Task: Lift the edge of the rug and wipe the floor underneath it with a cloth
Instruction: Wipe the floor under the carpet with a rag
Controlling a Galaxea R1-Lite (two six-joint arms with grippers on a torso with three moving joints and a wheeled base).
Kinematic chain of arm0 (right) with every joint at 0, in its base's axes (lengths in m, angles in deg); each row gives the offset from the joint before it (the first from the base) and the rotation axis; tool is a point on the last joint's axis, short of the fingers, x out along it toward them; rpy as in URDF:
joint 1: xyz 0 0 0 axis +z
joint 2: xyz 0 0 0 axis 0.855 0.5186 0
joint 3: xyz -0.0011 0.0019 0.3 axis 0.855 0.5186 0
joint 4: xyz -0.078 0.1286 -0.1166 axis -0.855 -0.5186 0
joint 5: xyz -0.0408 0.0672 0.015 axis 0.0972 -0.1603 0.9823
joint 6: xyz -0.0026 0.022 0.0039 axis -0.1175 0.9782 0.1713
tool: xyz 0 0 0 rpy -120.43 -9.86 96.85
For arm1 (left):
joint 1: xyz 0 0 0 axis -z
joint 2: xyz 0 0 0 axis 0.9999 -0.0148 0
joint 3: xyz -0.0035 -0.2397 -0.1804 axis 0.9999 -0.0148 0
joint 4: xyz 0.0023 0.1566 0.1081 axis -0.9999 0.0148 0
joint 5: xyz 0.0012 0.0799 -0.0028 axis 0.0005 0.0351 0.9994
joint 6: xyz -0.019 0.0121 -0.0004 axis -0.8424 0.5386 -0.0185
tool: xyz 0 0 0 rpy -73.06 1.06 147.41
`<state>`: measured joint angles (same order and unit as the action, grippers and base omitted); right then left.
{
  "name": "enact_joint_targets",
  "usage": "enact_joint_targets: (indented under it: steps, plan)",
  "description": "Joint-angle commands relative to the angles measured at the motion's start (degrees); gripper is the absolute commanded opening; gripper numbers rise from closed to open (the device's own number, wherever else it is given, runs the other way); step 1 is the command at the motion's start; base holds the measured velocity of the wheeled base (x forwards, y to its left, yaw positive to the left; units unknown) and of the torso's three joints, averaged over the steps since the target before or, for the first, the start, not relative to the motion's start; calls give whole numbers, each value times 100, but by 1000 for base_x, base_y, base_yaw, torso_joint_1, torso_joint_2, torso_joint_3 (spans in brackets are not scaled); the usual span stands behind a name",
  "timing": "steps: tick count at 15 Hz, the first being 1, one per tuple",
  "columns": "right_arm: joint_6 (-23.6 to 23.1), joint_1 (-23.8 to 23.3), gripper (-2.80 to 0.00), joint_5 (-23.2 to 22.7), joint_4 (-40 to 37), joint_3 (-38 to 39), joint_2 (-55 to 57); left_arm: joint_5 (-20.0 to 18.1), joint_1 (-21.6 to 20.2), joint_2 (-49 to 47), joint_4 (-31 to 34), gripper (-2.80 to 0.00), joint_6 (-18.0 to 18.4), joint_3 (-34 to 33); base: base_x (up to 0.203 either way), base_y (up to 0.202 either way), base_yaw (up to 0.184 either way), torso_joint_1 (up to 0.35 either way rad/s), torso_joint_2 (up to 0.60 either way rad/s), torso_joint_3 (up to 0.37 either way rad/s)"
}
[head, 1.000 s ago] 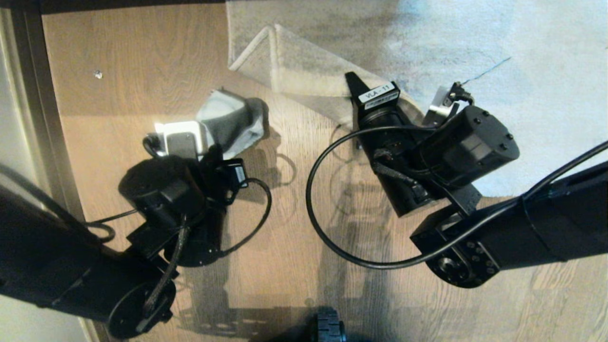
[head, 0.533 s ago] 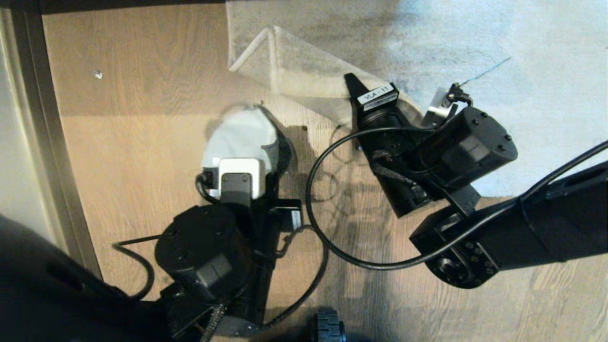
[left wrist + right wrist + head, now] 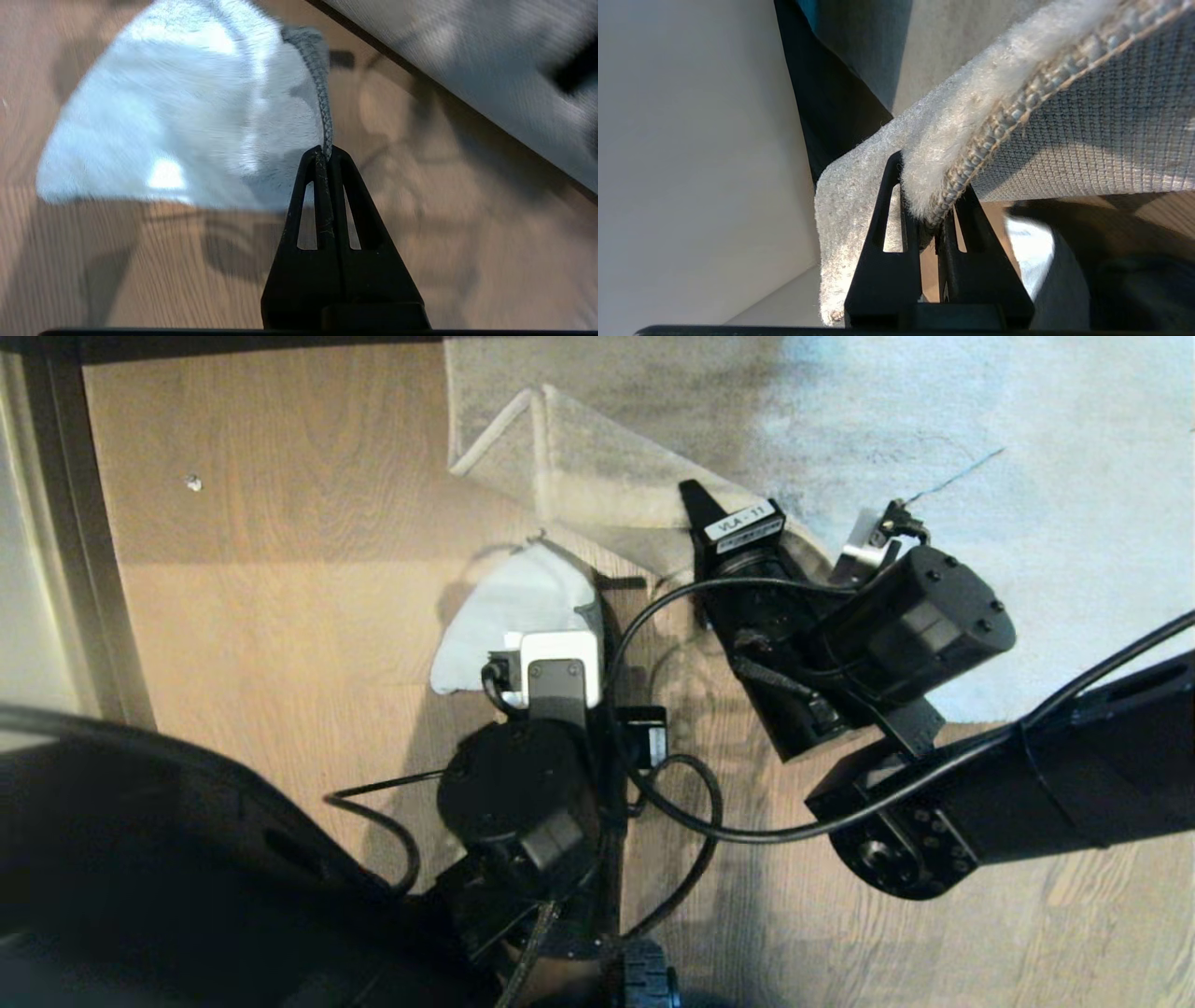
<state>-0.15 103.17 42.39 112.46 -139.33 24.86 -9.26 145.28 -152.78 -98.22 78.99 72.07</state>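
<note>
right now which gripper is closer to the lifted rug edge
Right. The right gripper is clamped on the rug edge, holding it up off the floor. The left gripper is beside it on the bare floor, pinching the cloth.

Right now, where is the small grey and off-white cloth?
In the head view the small grey and off-white cloth lies on the brown wood floor near centre, pinched by the left gripper, just short of the lifted pale rug edge.

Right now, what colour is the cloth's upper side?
Off-white, with a grey stitched hem; the cloth shows best in the left wrist view.
</note>
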Motion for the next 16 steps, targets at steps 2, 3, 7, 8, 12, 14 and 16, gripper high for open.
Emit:
enact_joint_targets:
  steps: [2,3,7,8,12,14,16]
  plan:
    - [30,-69,-280,8,272,5,-10,10,-645,-268,-11,-280,58,382,0,0,0,0,0,0]
    - [30,-72,-280,7,272,5,-10,-15,-897,-276,-7,-280,65,403,0,0,0,0,0,0]
    - [30,-81,-280,10,272,5,-12,-91,-2098,-285,-10,-280,66,418,0,0,0,0,0,0]
    - [30,-81,-280,8,272,14,-19,-127,-2358,-289,-10,-280,63,419,0,0,0,0,0,0]
    - [30,-72,-280,8,272,14,-45,-160,-2872,-175,-11,-280,62,428,0,0,0,0,0,0]
    - [29,-75,-280,7,272,14,-54,-160,-3089,-34,1,-280,70,419,0,0,0,0,0,0]
    - [21,-72,-280,16,272,22,-54,-160,-3331,167,93,-280,70,411,0,0,0,0,0,0]
